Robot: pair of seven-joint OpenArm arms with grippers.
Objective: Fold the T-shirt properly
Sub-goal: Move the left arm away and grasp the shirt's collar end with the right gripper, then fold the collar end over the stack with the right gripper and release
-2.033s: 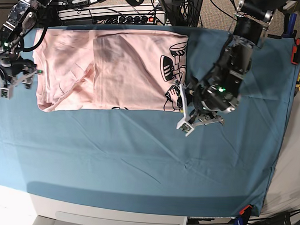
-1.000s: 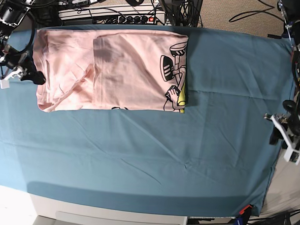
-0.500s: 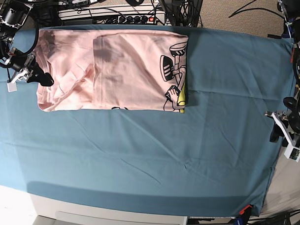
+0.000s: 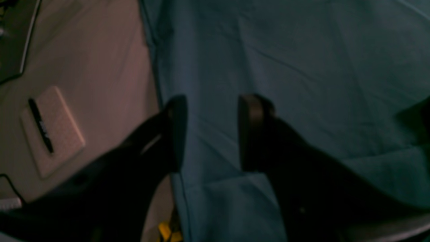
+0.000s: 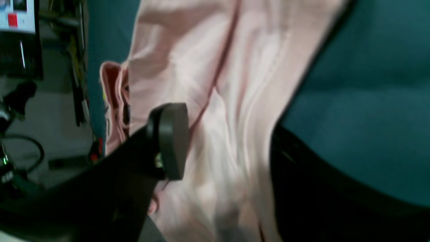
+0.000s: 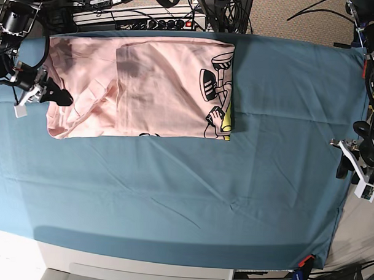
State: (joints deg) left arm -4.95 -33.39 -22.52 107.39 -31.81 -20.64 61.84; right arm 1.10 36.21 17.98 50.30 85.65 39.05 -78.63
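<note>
The pale pink T-shirt lies at the back left of the teal table cloth, partly folded, with black-yellow cartoon print along its right edge. My right gripper is at the shirt's left edge. In the right wrist view it is open, with a band of pink shirt lying between the fingers. My left gripper hangs over the cloth's right edge, far from the shirt. In the left wrist view it is open and empty above teal cloth.
A power strip and cables run along the back edge behind the shirt. A clamp holds the cloth's front right corner. A notebook with a pen lies beyond the cloth's right edge.
My right gripper has moved right, onto the shirt's left edge. My left arm left the shirt's right edge for the table's right side two seconds ago and has stayed there.
</note>
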